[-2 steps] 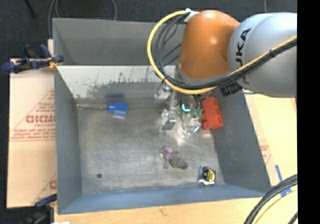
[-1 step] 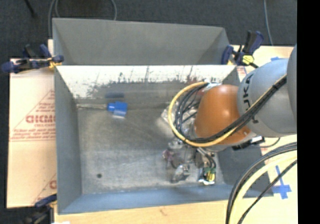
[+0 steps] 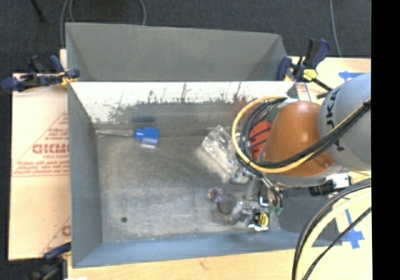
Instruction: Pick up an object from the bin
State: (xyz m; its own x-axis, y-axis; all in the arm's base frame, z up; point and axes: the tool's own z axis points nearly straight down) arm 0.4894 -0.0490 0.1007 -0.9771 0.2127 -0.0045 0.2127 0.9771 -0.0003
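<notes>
Surroundings: dark carpet lies behind my grey metal bin (image 3: 82,172), which I watch from above and a little to one side.
Bin contents: only a few loose pieces, most of them in the right half of the bin floor.
Blue block (image 3: 147,135): small, at about 10 o'clock on the floor, close to the back wall and well apart from everything else.
Clear wrapper (image 3: 217,146): crumpled clear plastic at about 2 o'clock; its right side runs up against the orange cover (image 3: 294,138) on my arm.
Purple thing (image 3: 215,194): small, at about 4 o'clock. It is the piece I see nearest the gripper, just beside it on its 9 o'clock side.
Dark bit (image 3: 224,208): just below the purple thing, too small for me to name.
Gripper (image 3: 247,211): low in the bin's 4 to 5 o'clock corner. I cannot tell whether it is open or closed, or whether it touches either small piece.
Edges: the gripper sits near the front wall and near the right wall, so that corner is tight.
Open room: the floor is bare from the centre out to 6, 8 and 9 o'clock.
</notes>
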